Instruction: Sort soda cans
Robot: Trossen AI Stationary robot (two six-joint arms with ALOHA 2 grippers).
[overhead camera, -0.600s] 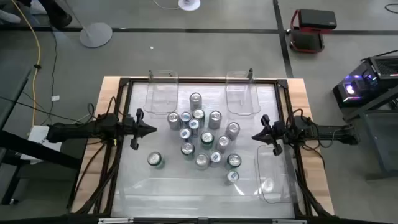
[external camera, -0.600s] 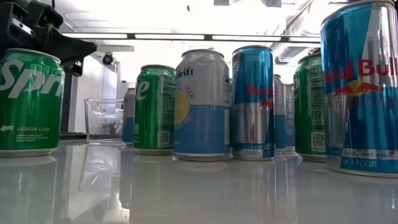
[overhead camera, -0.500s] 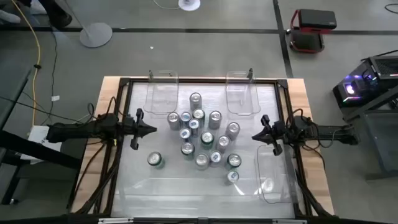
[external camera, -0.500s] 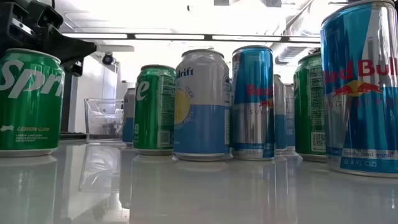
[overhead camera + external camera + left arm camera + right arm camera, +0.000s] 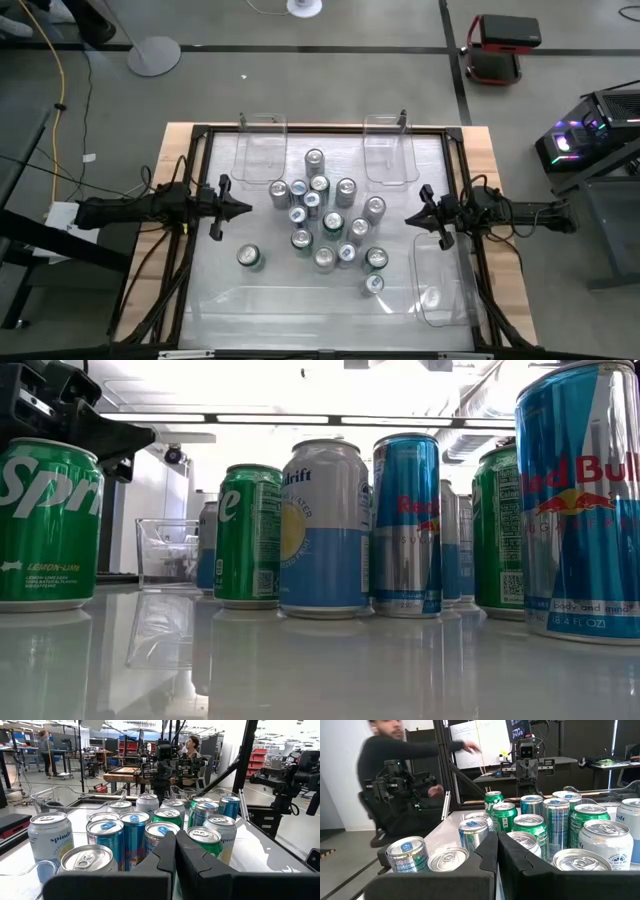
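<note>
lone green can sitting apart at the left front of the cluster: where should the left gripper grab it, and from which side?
Judging by the high view, grip the green can across its round side wall at mid-height. It stands upright and apart from the other cans, with bare table all round, so the left gripper, now shut, could probably open and come from the left edge.

robotics lab | workbenches point(image 5: 125, 772), whiteboard point(image 5: 477, 742), metal-framed table point(image 5: 470, 190), seated person point(image 5: 400, 775)

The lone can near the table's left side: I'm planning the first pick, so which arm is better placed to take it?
Likely the left. The lone can stands apart from the cluster, close to the left claw, whose fingers are shut. The right claw, also shut, waits across the cluster of cans.
</note>
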